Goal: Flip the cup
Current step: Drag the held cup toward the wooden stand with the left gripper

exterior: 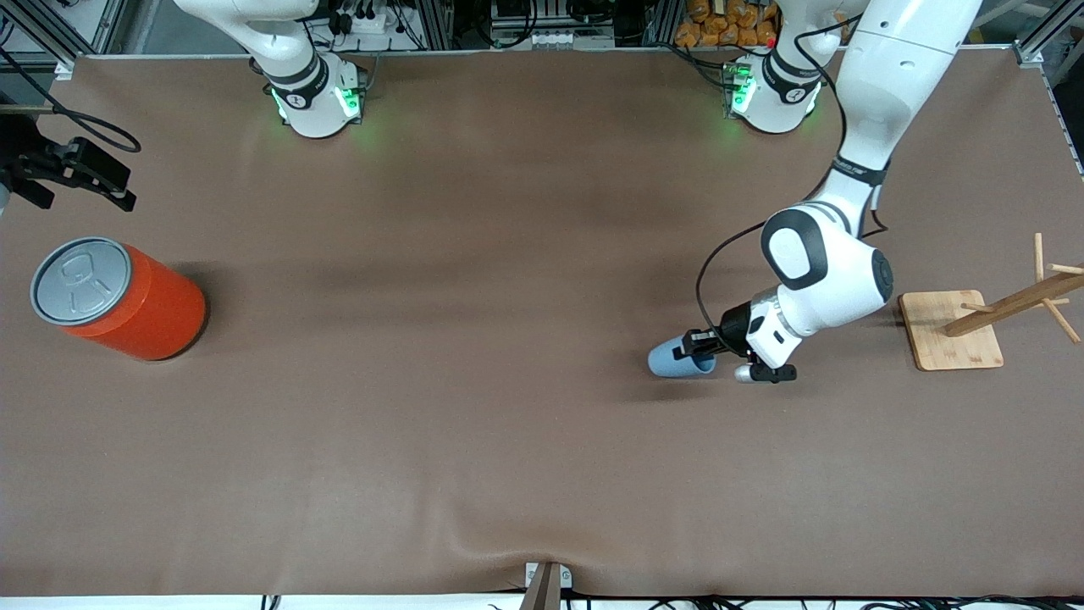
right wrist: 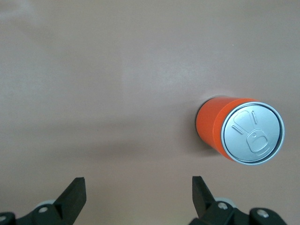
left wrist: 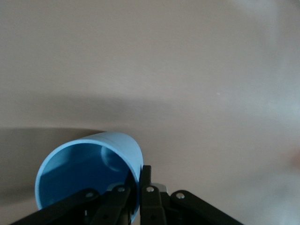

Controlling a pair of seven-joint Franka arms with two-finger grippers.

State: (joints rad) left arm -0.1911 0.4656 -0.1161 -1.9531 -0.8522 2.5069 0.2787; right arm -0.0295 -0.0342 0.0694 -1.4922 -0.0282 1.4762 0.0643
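The light-blue cup (exterior: 673,359) is held on its side low over the brown table, toward the left arm's end. My left gripper (exterior: 699,346) is shut on the cup's rim wall, one finger inside the mouth and one outside. In the left wrist view the cup (left wrist: 89,173) shows its open mouth and blue inside, and the left gripper (left wrist: 140,176) pinches the wall. My right gripper (exterior: 85,174) waits open and empty over the right arm's end of the table; it also shows in the right wrist view (right wrist: 138,187).
A large orange can (exterior: 127,301) with a grey lid stands at the right arm's end of the table, also in the right wrist view (right wrist: 234,129). A wooden peg rack on a square base (exterior: 953,330) stands at the left arm's end, beside the left arm.
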